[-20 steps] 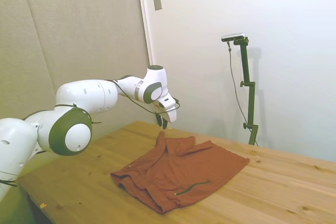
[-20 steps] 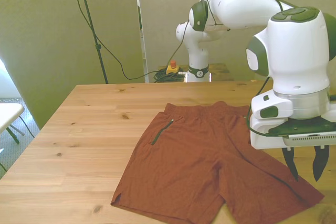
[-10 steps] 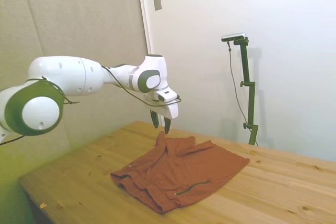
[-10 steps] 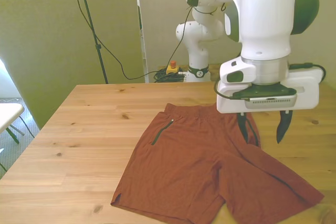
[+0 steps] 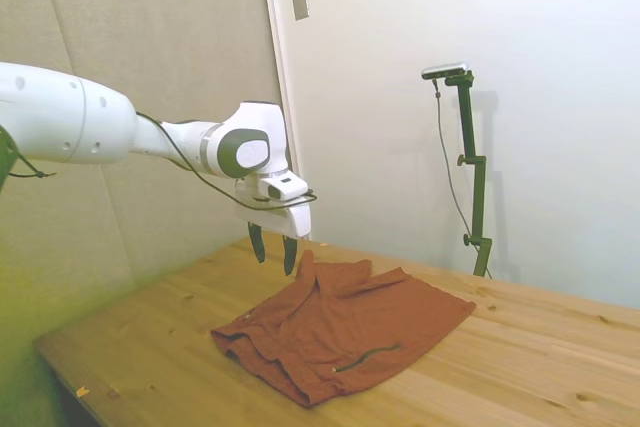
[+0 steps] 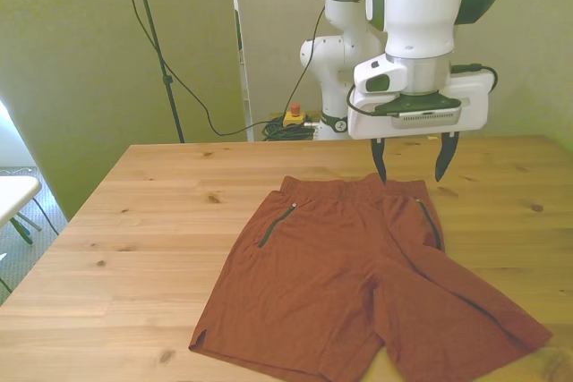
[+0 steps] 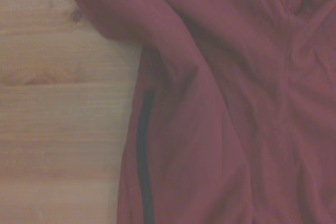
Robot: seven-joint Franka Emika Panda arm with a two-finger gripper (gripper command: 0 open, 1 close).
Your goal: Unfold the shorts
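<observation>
1. Lying spread flat on the wooden counter (image 6: 134, 221), nearest the front view's camera: the two leg openings of the shorts (image 6: 358, 284), one hem reaching toward the front view's lower right corner.
2. Showing a dark zip pocket (image 6: 277, 224) on the front view's left side of the cloth and another dark line (image 6: 430, 224) along the front view's right side.
3. Ending at the waistband (image 6: 345, 185), the far edge of the cloth, lying across the counter in the front view.
4. Hovering above that waistband end, clear of the cloth: the end effector (image 6: 410, 160), fingers pointing down and spread wide, gripping nothing.
5. Sitting over the front view's right half of the waistband, both fingertips well above the fabric edge.
6. Appearing in the side view as the end effector (image 5: 272, 250) hanging just beside a raised fold of the shorts (image 5: 345, 332), not touching.
7. Filling most of the wrist view with rumpled rust-red cloth (image 7: 236, 103), a dark seam line (image 7: 144, 150) near its edge, bare wood (image 7: 58, 108) beside it.
</observation>
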